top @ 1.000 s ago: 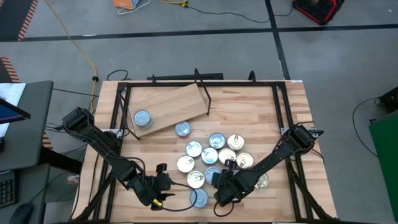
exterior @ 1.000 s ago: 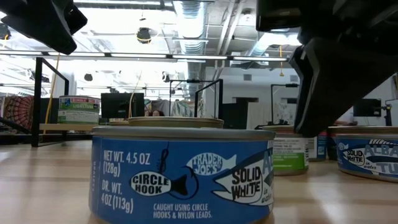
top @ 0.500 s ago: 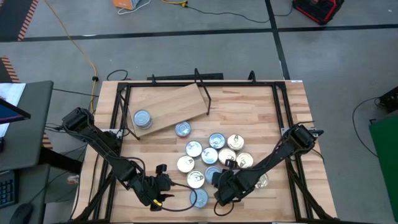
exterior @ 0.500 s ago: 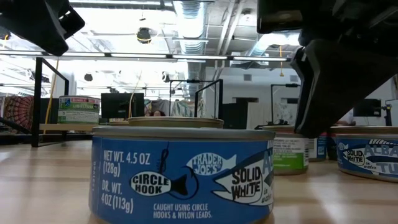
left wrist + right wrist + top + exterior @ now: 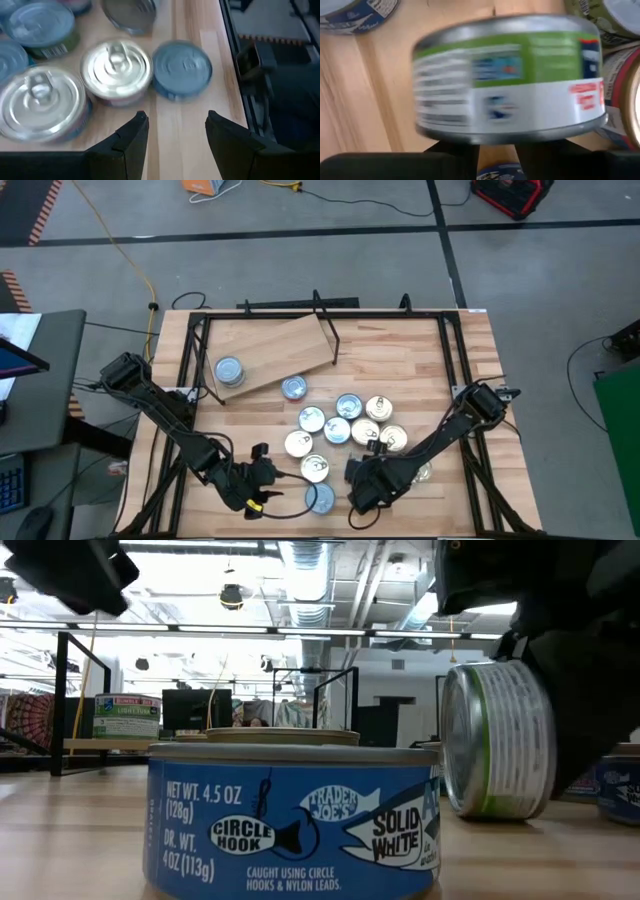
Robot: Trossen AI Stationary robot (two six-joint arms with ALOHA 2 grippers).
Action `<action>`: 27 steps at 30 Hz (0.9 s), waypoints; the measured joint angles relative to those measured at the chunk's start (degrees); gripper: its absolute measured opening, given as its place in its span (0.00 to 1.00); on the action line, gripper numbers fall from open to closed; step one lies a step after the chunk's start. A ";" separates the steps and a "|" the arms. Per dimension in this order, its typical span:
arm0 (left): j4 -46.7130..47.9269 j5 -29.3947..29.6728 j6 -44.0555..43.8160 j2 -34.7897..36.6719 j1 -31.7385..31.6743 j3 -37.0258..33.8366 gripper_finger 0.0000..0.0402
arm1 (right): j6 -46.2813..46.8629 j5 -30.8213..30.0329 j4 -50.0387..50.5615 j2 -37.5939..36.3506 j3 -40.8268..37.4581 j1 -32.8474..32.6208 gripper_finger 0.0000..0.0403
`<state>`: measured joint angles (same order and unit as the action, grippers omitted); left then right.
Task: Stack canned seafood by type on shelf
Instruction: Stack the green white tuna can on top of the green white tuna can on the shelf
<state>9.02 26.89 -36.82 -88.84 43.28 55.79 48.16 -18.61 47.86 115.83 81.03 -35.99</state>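
Several flat round tins (image 5: 350, 425) lie in a cluster on the tabletop, some with blue labels, some with gold or cream lids. One tin (image 5: 230, 370) sits on the plywood shelf (image 5: 275, 345), and another (image 5: 293, 388) sits at the shelf's near edge. A black rod (image 5: 328, 330) stands at the shelf's right end. My right gripper (image 5: 362, 485) is part open at a green-and-white-labelled tin (image 5: 510, 80) at the near side of the cluster. My left gripper (image 5: 262, 470) is open and empty, near a blue tin (image 5: 320, 498). At my right gripper the green-labelled tin (image 5: 495, 740) is tipped up on its rim, with its lid upright. In the wrist view the tin's side wall (image 5: 510, 115) covers the fingertips, so the place of contact is hidden. I cannot tell whether the lower rim touches the table.
A black metal frame (image 5: 195, 380) runs round the tabletop. A blue-labelled tin (image 5: 295, 820) stands close to the low camera. More tins (image 5: 117, 70) lie just beyond my left gripper's fingers (image 5: 135, 135). Bare wood shows at the table's far right (image 5: 420, 350).
My right gripper has shifted slightly toward the table's near right. It has tipped up the green-labelled tin. The tin stood flat in the cluster and has tipped up onto its rim, nearer the low camera. My left arm has kept still.
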 joint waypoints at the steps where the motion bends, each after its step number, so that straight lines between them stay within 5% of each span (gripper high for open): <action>1: -0.94 0.50 0.00 0.00 -0.44 0.00 0.47 | -0.19 -0.14 0.00 0.02 0.00 0.00 0.36; 27: -20.46 -2.35 9.15 -6.88 -3.82 0.07 0.47 | -3.10 -4.28 1.32 -1.63 0.13 0.87 0.36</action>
<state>-11.44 24.54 -27.67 -95.72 39.45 55.86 45.06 -22.89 49.17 114.20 81.17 -35.12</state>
